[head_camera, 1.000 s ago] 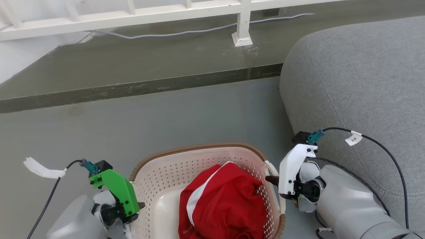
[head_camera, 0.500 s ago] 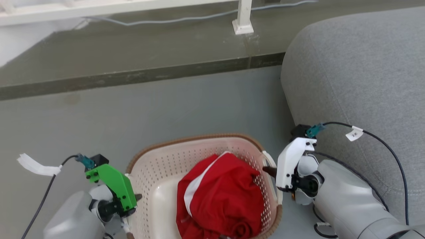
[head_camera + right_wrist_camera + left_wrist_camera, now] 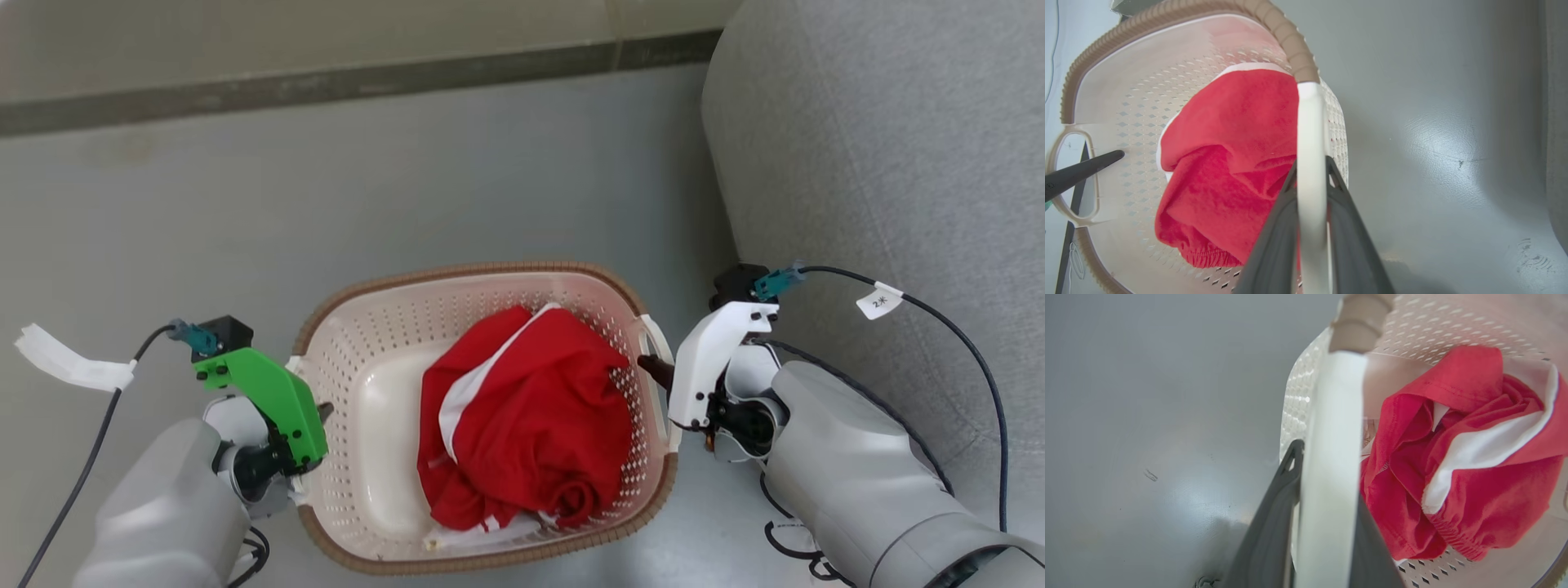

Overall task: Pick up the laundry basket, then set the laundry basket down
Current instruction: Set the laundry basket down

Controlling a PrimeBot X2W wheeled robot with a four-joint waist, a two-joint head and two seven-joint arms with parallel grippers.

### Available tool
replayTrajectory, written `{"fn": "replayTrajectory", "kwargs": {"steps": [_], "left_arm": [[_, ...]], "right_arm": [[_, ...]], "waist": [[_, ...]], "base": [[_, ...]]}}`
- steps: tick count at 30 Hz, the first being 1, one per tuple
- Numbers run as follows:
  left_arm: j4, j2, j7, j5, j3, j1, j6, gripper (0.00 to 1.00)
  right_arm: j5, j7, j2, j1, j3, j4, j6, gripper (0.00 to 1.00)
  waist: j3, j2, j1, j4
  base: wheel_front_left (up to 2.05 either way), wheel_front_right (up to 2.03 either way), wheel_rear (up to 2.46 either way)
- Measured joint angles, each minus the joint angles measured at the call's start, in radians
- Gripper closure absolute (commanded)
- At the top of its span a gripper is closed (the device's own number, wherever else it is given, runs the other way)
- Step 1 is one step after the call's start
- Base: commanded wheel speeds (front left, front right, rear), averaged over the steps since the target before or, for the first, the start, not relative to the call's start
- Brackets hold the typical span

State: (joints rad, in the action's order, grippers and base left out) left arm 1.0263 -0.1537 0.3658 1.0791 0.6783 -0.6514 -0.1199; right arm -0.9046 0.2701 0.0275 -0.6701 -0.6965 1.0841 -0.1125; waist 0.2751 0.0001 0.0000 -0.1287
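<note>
The laundry basket (image 3: pixel 457 273) is cream-white and perforated with a brown rim, and it sits low in the middle of the head view over the grey floor. A red and white garment (image 3: pixel 531 408) lies crumpled inside. My left gripper (image 3: pixel 323 411) is shut on the left white handle, which runs between its fingers in the left wrist view (image 3: pixel 1327 477). My right gripper (image 3: pixel 651 370) is shut on the right handle, clamped from both sides in the right wrist view (image 3: pixel 1311 167). I cannot tell whether the basket touches the floor.
A grey sofa (image 3: pixel 882 163) rises close on the right, next to my right arm. A dark step edge (image 3: pixel 326 77) crosses the floor at the far side. Black cables (image 3: pixel 939 318) loop from both wrists. Open grey floor (image 3: pixel 408 188) lies beyond the basket.
The head view has tilted down, so the railing has left the picture and the whole basket has come into it. Both grippers stay on the handles.
</note>
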Motion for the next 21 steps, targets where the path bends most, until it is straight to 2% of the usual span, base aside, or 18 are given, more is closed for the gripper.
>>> {"fn": "replayTrajectory", "kwargs": {"steps": [21], "left_arm": [[-0.001, -0.002, -0.179, -0.062, 0.007, -0.1, -0.003, 1.0]], "right_arm": [[0.074, -0.217, -0.001, -0.086, -0.038, -0.041, 0.062, 1.0]], "waist": [[0.295, 0.0, 0.0002, 0.018]], "base": [[0.0, 0.0, 0.0]]}}
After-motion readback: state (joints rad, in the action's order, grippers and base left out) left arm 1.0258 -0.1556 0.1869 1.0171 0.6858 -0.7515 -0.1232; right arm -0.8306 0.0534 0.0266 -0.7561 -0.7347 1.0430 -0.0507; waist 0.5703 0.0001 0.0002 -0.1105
